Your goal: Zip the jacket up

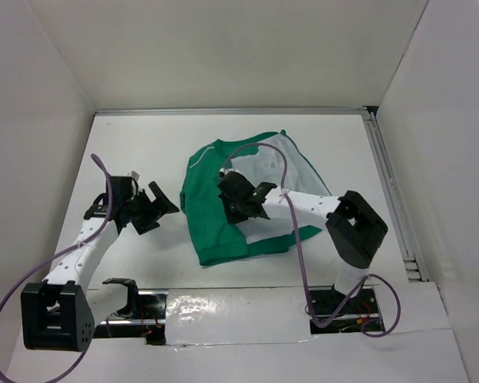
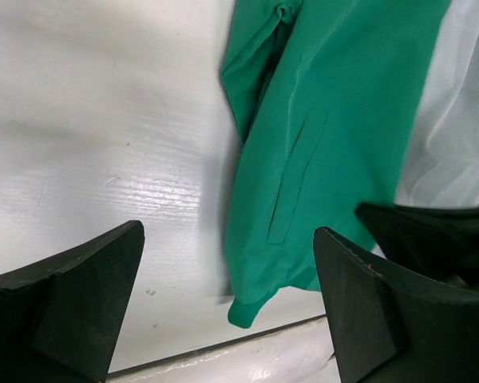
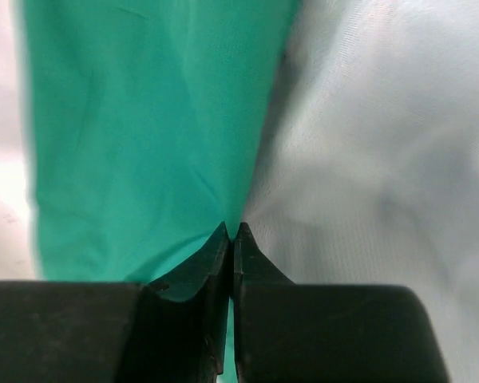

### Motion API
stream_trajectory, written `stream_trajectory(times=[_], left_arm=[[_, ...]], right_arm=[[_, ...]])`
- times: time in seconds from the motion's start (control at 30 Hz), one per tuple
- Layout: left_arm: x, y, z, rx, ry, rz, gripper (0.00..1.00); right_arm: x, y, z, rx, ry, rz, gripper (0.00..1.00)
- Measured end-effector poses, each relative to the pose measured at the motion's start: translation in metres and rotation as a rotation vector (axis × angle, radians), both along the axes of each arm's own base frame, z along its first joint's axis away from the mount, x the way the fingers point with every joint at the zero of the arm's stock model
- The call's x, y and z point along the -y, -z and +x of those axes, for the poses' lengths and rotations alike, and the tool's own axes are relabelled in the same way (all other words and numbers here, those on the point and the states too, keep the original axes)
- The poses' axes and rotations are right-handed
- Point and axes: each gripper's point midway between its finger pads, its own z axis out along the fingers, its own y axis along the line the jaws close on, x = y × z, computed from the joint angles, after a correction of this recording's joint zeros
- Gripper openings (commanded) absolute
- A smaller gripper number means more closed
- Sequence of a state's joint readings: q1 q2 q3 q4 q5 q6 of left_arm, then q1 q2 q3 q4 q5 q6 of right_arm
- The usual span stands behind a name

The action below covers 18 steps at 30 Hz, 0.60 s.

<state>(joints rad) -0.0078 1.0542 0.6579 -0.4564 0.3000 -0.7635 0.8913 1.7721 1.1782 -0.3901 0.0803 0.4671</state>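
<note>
The green jacket (image 1: pixel 211 219) lies spread on the white table with its light grey lining (image 1: pixel 286 159) facing up on the right. My right gripper (image 1: pixel 231 190) sits over the jacket's middle. It is shut on the front edge, where green cloth (image 3: pixel 144 120) meets the lining (image 3: pixel 383 120), and its tips (image 3: pixel 233 229) are pressed together. My left gripper (image 1: pixel 161 214) is open and empty just left of the jacket. In the left wrist view its fingers (image 2: pixel 227 233) frame the green side panel (image 2: pixel 319 120) and hem corner. The zip and chest letter are not visible.
White walls close the table at the back and both sides. A metal rail (image 1: pixel 391 191) runs along the right edge. A shiny taped strip (image 1: pixel 223 307) crosses the front between the arm bases. Purple cables (image 1: pixel 299 255) loop from both arms.
</note>
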Motion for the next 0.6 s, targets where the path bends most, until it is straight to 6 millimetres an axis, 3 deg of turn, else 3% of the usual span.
stream_trajectory(times=[0.1,0.2,0.27,0.33,0.43,0.6], left_arm=[[0.002,0.007,0.003,-0.02,0.01,-0.009,0.99],[0.006,0.02,0.003,-0.069,0.023,0.0,0.99],[0.012,0.029,0.001,-0.103,0.047,0.01,0.99],[0.022,0.037,0.0,-0.136,0.08,0.022,0.99],[0.038,0.043,0.006,-0.171,0.132,0.039,0.99],[0.076,0.052,0.03,-0.193,0.222,0.087,0.99]], right_arm=[[0.004,-0.032,0.001,0.054,0.037,0.043,0.09],[0.017,-0.095,0.005,0.137,0.095,0.182,0.11],[0.04,-0.136,0.017,0.204,0.168,0.279,0.11],[0.072,-0.161,0.03,0.252,0.26,0.337,0.12],[0.117,-0.162,0.049,0.275,0.395,0.338,0.13],[0.148,-0.105,0.056,0.162,0.484,0.233,0.19]])
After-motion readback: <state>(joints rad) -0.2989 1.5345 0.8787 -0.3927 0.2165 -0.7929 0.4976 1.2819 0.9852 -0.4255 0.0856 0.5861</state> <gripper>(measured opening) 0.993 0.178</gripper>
